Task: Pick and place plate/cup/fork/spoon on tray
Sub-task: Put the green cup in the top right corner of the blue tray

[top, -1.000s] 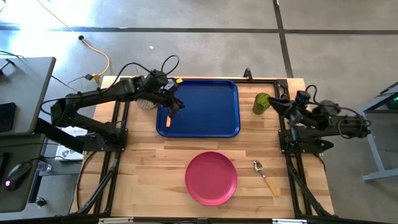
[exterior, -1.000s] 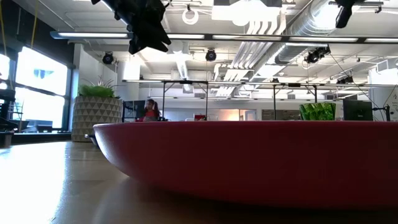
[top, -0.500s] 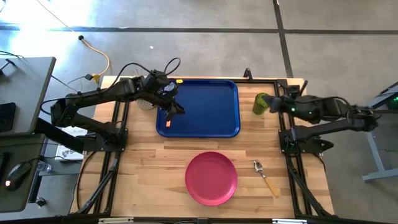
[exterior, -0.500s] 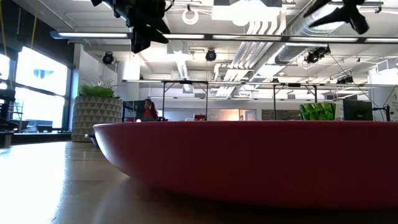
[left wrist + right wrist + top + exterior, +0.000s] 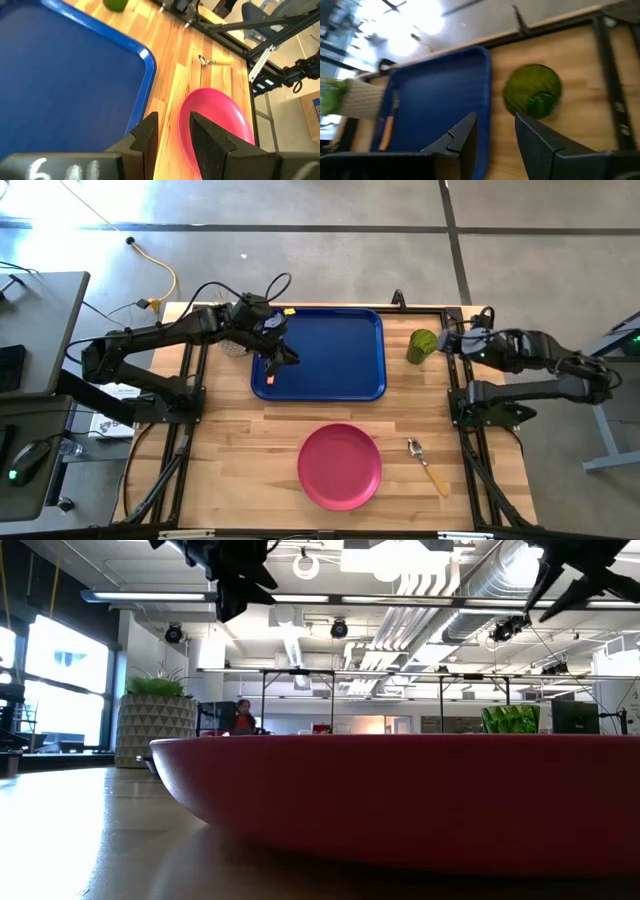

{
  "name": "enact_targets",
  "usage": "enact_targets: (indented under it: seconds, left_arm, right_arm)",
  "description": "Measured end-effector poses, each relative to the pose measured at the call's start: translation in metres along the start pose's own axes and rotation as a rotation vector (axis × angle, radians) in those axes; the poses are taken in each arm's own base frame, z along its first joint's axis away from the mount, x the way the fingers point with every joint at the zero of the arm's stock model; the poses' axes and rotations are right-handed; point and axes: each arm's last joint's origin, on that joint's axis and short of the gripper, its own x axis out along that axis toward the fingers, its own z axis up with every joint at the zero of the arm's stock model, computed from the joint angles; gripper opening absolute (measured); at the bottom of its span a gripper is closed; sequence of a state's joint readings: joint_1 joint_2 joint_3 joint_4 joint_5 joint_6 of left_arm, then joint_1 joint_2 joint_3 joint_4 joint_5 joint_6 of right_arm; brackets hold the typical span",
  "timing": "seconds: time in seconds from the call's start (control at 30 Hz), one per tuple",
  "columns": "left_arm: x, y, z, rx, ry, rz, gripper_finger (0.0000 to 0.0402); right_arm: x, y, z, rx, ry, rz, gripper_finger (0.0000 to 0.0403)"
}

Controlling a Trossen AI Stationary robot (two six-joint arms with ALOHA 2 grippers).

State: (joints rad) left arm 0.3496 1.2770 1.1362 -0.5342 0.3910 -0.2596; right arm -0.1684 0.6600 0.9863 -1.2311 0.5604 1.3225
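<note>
One of the four pieces was already home: the fork [image 5: 388, 126] lay inside the tray [image 5: 345, 340], along its left edge, orange handle toward the near rim. The left gripper [image 5: 283, 356] hung well above that spot with its fingers apart and nothing between them — the release looked finished.

Three pieces were left. The cup [image 5: 421, 345] stood upright on the bare table just right of the tray, not touching it. The right gripper [image 5: 449, 345] was still well above the cup, pointing at it, fingers apart and empty; in the right wrist view the cup sat just ahead of the gap between the fingers. So the cup seemed to be the step in hand, approach only, no grasp yet.

The plate [image 5: 340, 466] rested near the table's front edge, well apart from the tray. The spoon [image 5: 426, 463] lay just right of the plate, bowl toward the tray — neither had a gripper near it.
</note>
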Motion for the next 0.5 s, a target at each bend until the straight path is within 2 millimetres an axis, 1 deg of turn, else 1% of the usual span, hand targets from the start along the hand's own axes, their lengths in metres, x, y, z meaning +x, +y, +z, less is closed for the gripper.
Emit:
enact_targets:
  seconds: [0.1, 0.27, 0.4, 0.5]
  left_arm:
    - [0.0, -0.001, 0.004, 0.016, -0.038, -0.01, 0.01]
    - [0.0, -0.003, 0.009, 0.038, -0.091, -0.023, 0.01]
    - [-0.001, -0.003, 0.012, 0.049, -0.118, -0.024, 0.01]
    - [-0.001, -0.004, 0.013, 0.055, -0.13, -0.026, 0.01]
  right_arm:
    - [0.003, -0.004, 0.003, -0.01, 0.029, -0.055, 0.0124]
    - [0.012, -0.004, 0.008, -0.064, 0.052, -0.127, 0.0124]
    - [0.026, 0.0, 0.014, -0.141, 0.109, -0.177, 0.0124]
    - [0.041, 0.005, 0.02, -0.209, 0.169, -0.197, 0.0124]
